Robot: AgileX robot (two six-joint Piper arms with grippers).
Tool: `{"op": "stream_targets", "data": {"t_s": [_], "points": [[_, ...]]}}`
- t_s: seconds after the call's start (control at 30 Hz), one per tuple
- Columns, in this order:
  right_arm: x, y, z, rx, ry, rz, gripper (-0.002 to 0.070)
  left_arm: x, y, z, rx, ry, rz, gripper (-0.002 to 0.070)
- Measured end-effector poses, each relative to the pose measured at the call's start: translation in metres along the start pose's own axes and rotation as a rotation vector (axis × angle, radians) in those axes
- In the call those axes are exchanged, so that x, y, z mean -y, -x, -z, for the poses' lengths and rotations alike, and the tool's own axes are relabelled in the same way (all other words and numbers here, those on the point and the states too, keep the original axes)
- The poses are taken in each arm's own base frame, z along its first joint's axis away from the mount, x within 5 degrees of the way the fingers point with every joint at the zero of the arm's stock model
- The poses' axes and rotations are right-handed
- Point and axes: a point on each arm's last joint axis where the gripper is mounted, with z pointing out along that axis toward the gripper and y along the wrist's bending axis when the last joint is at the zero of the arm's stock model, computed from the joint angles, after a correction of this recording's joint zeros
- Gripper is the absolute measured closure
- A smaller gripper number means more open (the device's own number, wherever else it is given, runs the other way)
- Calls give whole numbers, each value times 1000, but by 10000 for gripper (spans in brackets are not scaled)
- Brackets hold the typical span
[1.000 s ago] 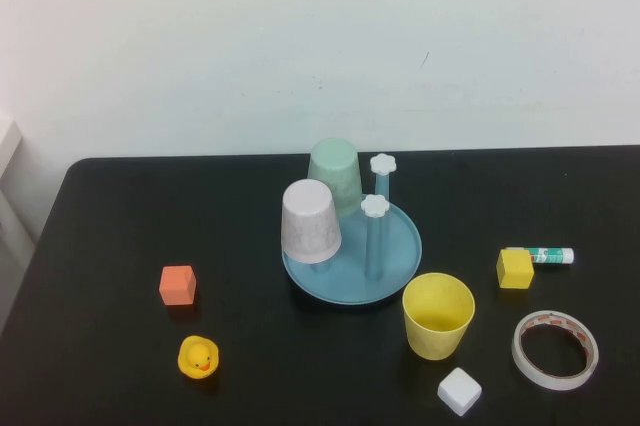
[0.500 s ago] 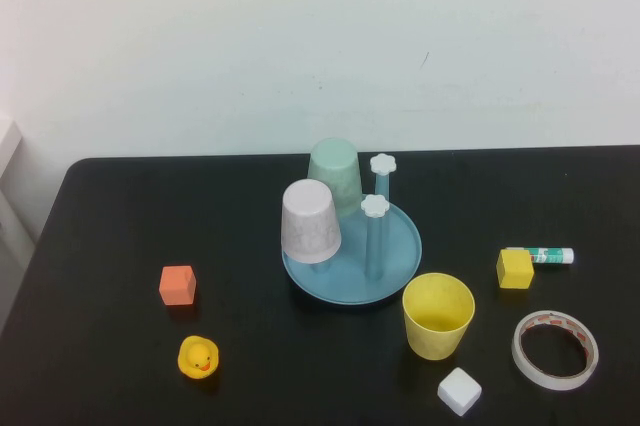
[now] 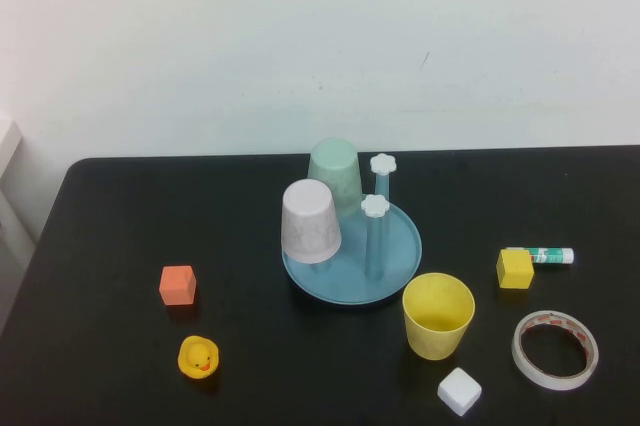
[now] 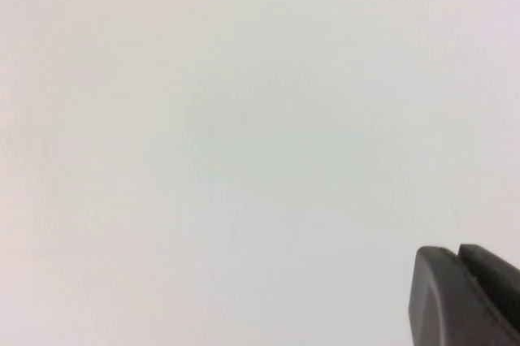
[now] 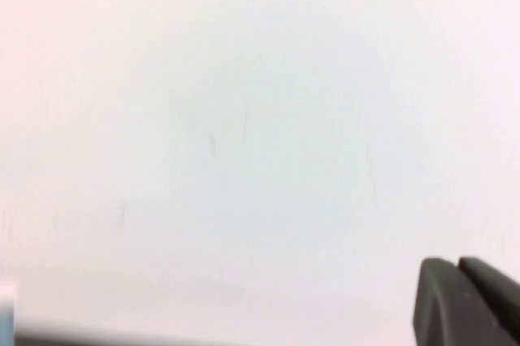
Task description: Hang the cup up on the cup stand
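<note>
Yellow plastic, upright, mouth up: the cup (image 3: 438, 315) stands on the black table (image 3: 100, 216), just near-right of the stand (image 3: 400, 246) and apart from it, nothing gripping it. We see the stand approx. mid-table, a round light-blue dish w/ two bare pegs topped by white flower caps, one (image 3: 375, 207) nearer, one (image 3: 383, 163) farther. A white cup (image 3: 309, 221) sits upside down on the stand's left side; a green cup (image 3: 335, 174), also inverted, is behind it at the far edge.

Other bits in the high view: orange cube (image 3: 177, 284) well left of the stand, duck (image 3: 198, 357) near it toward the front edge, yellow cube (image 3: 514, 268) to the right w/ a glue stick (image 3: 543, 256) just behind it, tape roll (image 3: 555, 348) near-right, white cube (image 3: 459, 391) just in front of the cup.

The high view shows no arm at all. Only the wrist views give us the grippers: left gripper (image 4: 465, 297) is a dark finger tip in the corner against plain white wall; right gripper (image 5: 467, 301) looks the same, w/ a thin dark strip along the frame edge. Neither view shows the table's objects, save a bit of a white-capped peg at the right view's left edge. The fingers are closed on both.
</note>
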Motion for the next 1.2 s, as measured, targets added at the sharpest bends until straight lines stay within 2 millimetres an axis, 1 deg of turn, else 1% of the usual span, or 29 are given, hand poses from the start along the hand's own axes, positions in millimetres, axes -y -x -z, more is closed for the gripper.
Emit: {"op": "stream_targets", "data": {"t_s": [0.1,0.23,0.33,0.4,0.43,0.47,0.53,0.57,0.63,0.67,0.7,0.73,0.8,0.87,0.97,1.03,1.13,1.2], "points": [[0,10,1,107,1,-6,678,0,6,0,62,4,0,677],[0,20,2,224,7,-59,678,-1,10,1,108,7,9,677],[0,23,3,251,11,-79,678,-1,10,1,114,8,19,677],[0,22,2,232,10,-87,678,-1,9,0,98,9,29,677],[0,22,2,212,8,-89,678,-1,8,-1,63,6,32,677],[1,24,1,174,4,-88,678,0,9,-2,18,1,33,677],[3,31,1,75,-7,-83,678,1,17,-6,-58,-9,9,677],[5,38,2,34,-14,-71,678,1,24,-8,-91,-16,-17,677],[8,46,3,-62,-24,-50,678,2,41,-10,-126,-30,-88,677],[9,50,3,-123,-27,-40,678,3,47,-10,-147,-37,-118,677],[11,59,1,-240,-30,-30,678,3,53,-12,-203,-49,-145,677],[12,61,-2,-313,-29,-26,678,3,54,-13,-242,-55,-153,677],[13,63,-10,-451,-20,-10,678,4,48,-17,-342,-69,-160,677],[12,63,-19,-590,18,22,678,4,36,-20,-470,-85,-164,677],[7,58,-42,-788,111,59,678,6,19,-25,-645,-107,-150,677],[3,55,-60,-874,173,45,678,7,10,-28,-729,-117,-122,677],[-5,48,-88,-972,275,28,678,9,2,-34,-796,-122,-77,677],[-12,39,-107,-1024,362,16,678,9,0,-37,-810,-121,-67,677]]}}
